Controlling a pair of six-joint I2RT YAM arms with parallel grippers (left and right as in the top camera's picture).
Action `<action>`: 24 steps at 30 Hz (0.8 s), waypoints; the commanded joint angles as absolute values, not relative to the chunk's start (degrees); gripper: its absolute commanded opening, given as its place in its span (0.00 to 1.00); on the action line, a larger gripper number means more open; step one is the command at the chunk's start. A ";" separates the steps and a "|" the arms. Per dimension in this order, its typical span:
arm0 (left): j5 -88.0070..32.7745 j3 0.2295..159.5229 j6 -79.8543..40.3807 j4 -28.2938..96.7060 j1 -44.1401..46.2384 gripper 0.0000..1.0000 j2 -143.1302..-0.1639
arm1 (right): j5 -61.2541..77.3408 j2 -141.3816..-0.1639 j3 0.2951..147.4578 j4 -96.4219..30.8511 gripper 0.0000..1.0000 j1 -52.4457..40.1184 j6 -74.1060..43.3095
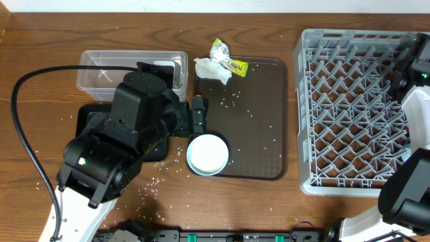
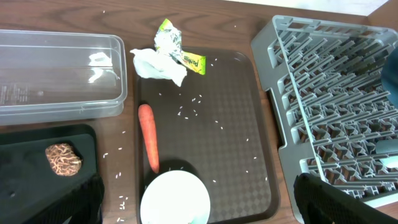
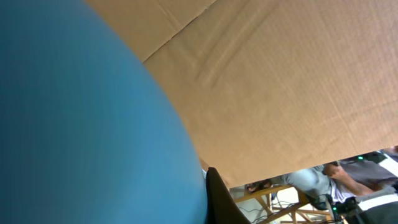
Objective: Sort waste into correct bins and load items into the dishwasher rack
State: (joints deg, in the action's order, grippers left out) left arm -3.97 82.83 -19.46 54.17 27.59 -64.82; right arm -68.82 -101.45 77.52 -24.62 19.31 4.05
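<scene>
My left gripper is open and hangs over the near left part of the brown tray, with nothing between its fingers; it also shows in the overhead view. The orange carrot lies just beyond the bowl. The crumpled tissue and the yellow-green wrapper lie at the tray's far edge. The brown food lump sits in the black tray. The clear tub stands behind the black tray. My right gripper is shut on the dark-blue plate over the grey rack.
The brown serving tray lies between the bins and the rack. Loose rice grains are scattered on it and on the wooden table. A black cable loops at the left. My right arm covers the rack's near right corner.
</scene>
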 commanded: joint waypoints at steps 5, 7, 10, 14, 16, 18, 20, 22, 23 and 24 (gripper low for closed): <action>-4.12 83.26 -19.07 54.52 27.64 0.98 -64.29 | -61.34 -103.33 77.91 -29.74 0.48 16.16 4.82; -4.10 83.26 -19.07 54.94 27.64 0.98 -64.29 | -60.38 -103.31 77.91 -30.92 0.64 15.35 4.84; -4.10 83.26 -19.07 55.51 27.64 0.98 -64.29 | -57.41 -103.31 77.91 -33.69 0.71 14.09 4.86; -4.10 83.26 -19.09 56.23 27.64 0.98 -64.29 | -52.53 -103.28 77.91 -35.09 0.74 12.86 5.15; -4.10 83.26 -19.09 56.60 27.64 0.98 -64.29 | -50.48 -103.26 77.93 -35.16 0.77 12.10 5.76; -4.10 83.26 -19.07 56.95 27.64 0.98 -64.29 | -46.28 -103.00 77.93 -35.16 0.78 11.22 8.14; -4.10 83.26 -19.09 56.97 27.64 0.98 -64.29 | -43.11 -102.61 77.95 -34.94 0.78 10.46 9.30; -4.10 83.26 -19.07 56.95 27.64 0.98 -64.29 | -40.86 -101.97 77.95 -34.83 0.80 9.98 9.28; -4.10 83.26 -19.07 56.95 27.64 0.98 -64.29 | -39.62 -101.49 77.97 -34.61 0.81 9.72 9.28; -4.10 83.26 -19.07 56.95 27.64 0.98 -64.29 | -38.37 -100.82 78.04 -34.50 0.82 9.61 9.28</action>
